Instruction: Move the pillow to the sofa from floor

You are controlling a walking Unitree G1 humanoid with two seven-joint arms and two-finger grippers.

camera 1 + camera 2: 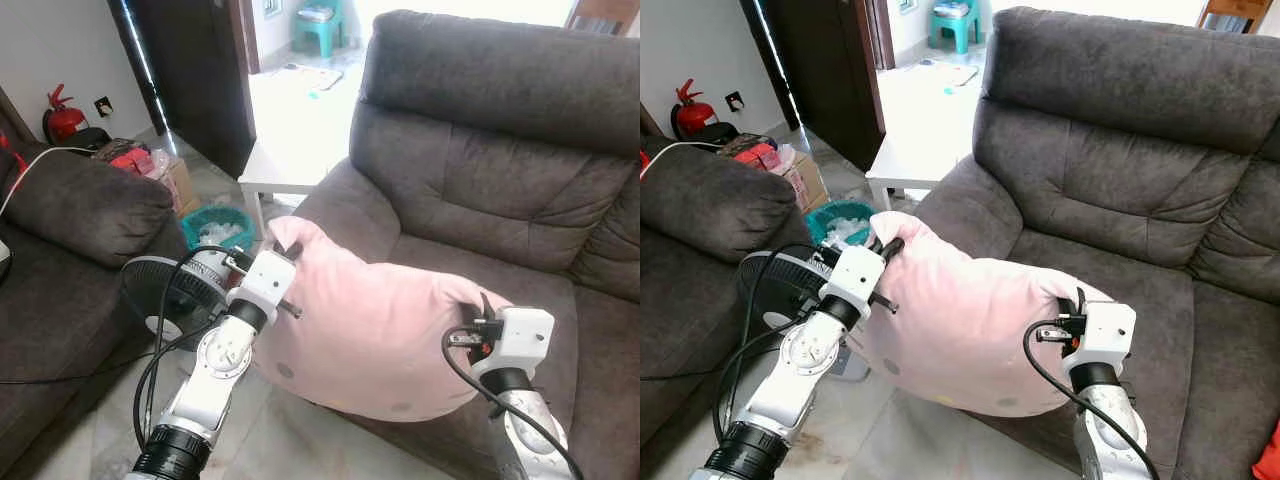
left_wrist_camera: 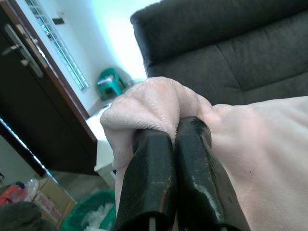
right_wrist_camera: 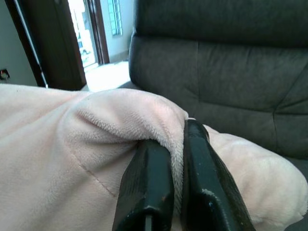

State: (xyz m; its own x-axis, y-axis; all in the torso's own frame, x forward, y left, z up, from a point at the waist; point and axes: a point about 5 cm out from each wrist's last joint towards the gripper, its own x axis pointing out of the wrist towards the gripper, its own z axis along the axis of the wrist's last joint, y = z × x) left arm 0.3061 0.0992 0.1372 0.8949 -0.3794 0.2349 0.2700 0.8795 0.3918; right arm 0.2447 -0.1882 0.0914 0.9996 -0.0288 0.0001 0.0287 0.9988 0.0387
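Between the two tools, the pink pillow [image 1: 375, 335] hung lengthwise, left tool [image 2: 174, 132] and right tool [image 3: 177, 144] each pinching a corner; the sofa [image 1: 480, 190] seat apparently lay just ahead.

Pillow [image 1: 380, 330] before sofa [image 1: 480, 170], fan [image 1: 165, 285] left, perhaps touching

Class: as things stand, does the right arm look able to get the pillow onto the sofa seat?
Probably yes: the right gripper pinches the pillow beside the bare seat.
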